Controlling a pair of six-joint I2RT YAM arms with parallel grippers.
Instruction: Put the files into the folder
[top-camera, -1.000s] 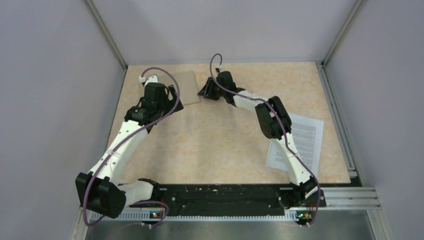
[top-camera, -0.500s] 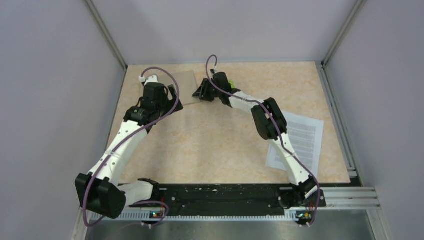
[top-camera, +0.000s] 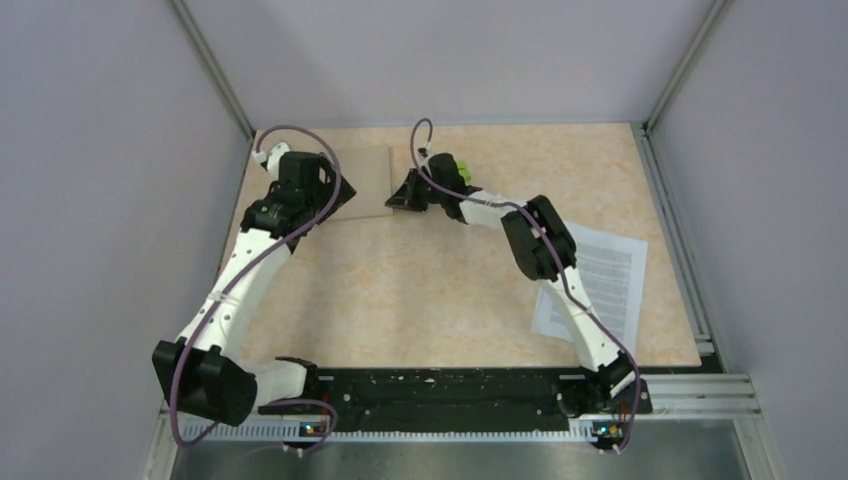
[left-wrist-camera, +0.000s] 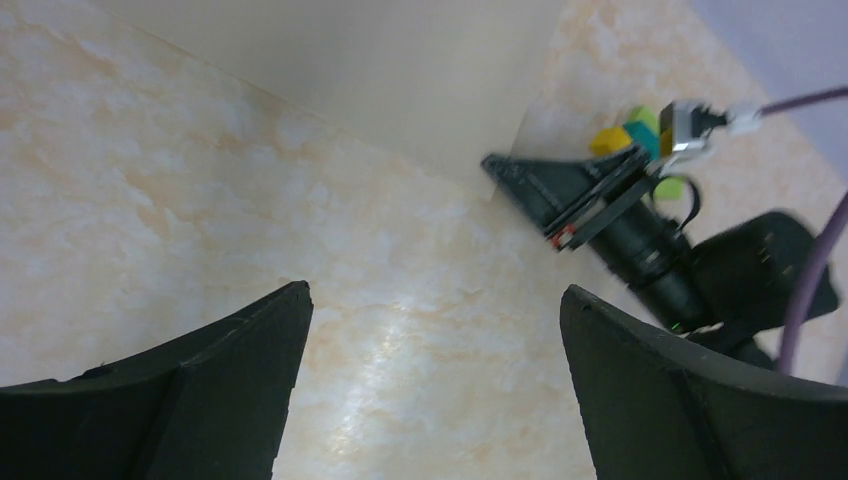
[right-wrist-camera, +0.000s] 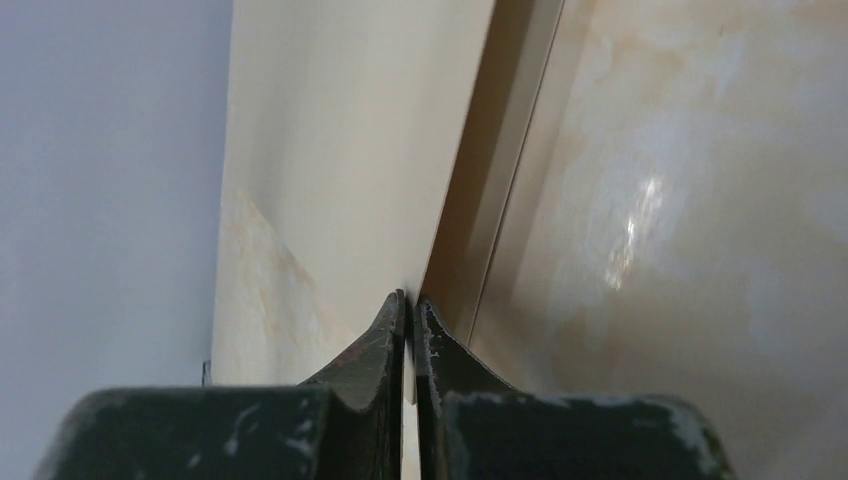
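Currently the folder (right-wrist-camera: 340, 150) is being opened: its cover edge is clamped between the right gripper (right-wrist-camera: 408, 300) fingers, while the left gripper (left-wrist-camera: 435, 300) is spread wide just short of it. Files (top-camera: 600, 285) are left well behind the right fingers; the cover is to be lifted next.

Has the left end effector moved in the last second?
Yes. In the top view the left end effector has pulled back leftward, toward the table's left edge, uncovering more of the folder.

Top: overhead from behind, covering the whole bench (top-camera: 450, 290).
Left wrist: near, facing folder (left-wrist-camera: 400, 70) and right pincer (left-wrist-camera: 497, 166).
Right wrist: seemingly grazing folder's edge.
Shared: folder.
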